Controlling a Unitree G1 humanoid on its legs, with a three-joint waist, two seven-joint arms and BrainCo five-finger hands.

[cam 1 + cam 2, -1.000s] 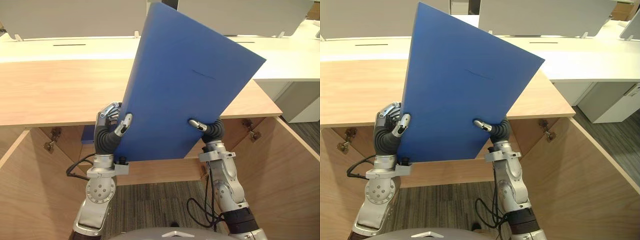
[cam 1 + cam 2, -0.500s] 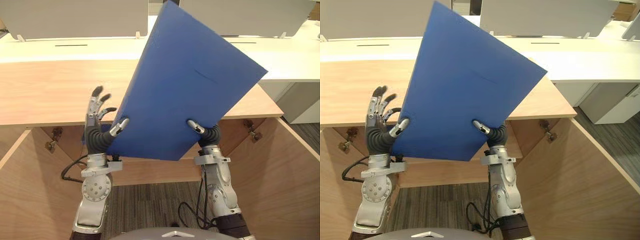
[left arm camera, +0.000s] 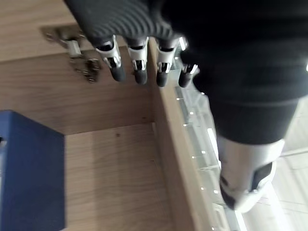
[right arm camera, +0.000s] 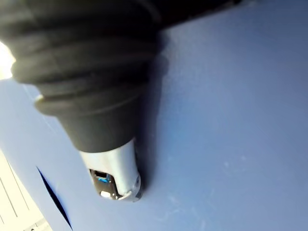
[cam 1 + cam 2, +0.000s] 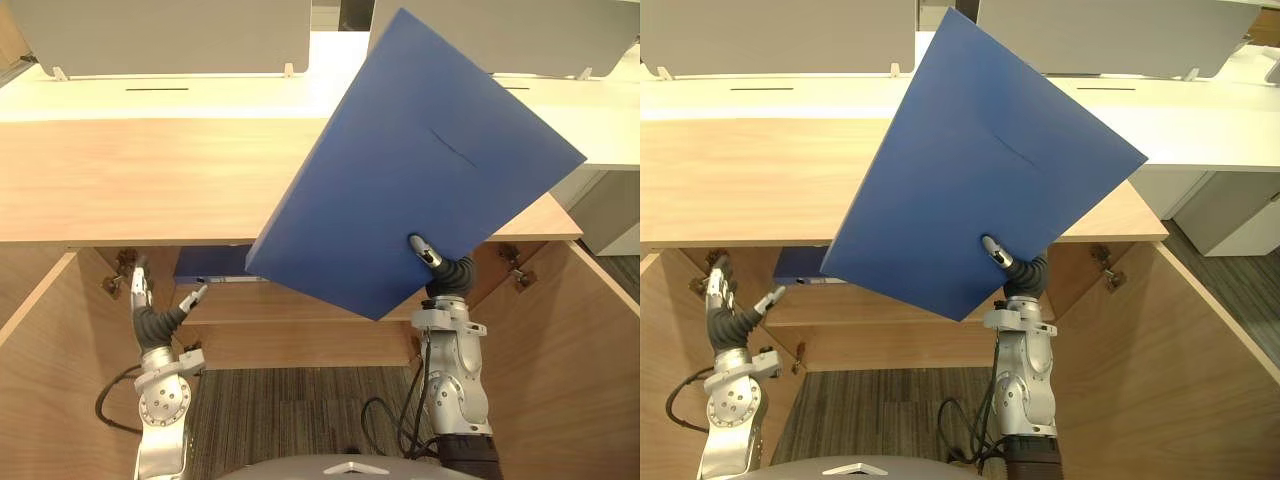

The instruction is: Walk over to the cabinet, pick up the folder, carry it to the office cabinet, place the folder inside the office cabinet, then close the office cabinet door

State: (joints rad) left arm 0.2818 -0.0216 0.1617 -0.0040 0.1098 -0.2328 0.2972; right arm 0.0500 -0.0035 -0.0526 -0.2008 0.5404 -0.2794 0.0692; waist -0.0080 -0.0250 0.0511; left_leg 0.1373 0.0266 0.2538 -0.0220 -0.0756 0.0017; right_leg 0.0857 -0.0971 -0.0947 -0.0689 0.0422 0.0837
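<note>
At the centre of my head view, reaching toward 1 o'clock: one flat blue rectangular folder [image 5: 430, 170], held up in the air, tilted, one corner at 12 o'clock and another at 6 o'clock, in front of the cabinet top and not touching it.

At the folder's 5 o'clock edge: right hand [image 5: 437, 262]. Its thumb is pressed flat on the near face. The other fingers are behind the board, out of my sight, so I read this as a pinch on the lower edge. The right wrist view shows the same thumb lying on blue.

At 8 o'clock, low in the cabinet opening: left hand [image 5: 155, 318], well apart from the folder, fingers [image 3: 139, 67] straight and spread, holding nothing.

At 9 o'clock of the folder's lower corner: a second blue box-like item [image 5: 205, 265] on the shelf inside.

Surroundings: light wooden office cabinet [image 5: 130, 180] with both doors swung open, left door [image 5: 40, 400], right door [image 5: 590, 370], and metal hinges [image 5: 120, 270] inside. At 12 o'clock beyond it are white desks [image 5: 200, 95] and grey partition panels [image 5: 170, 30]. At 6 o'clock is grey striped carpet [image 5: 300, 410].
</note>
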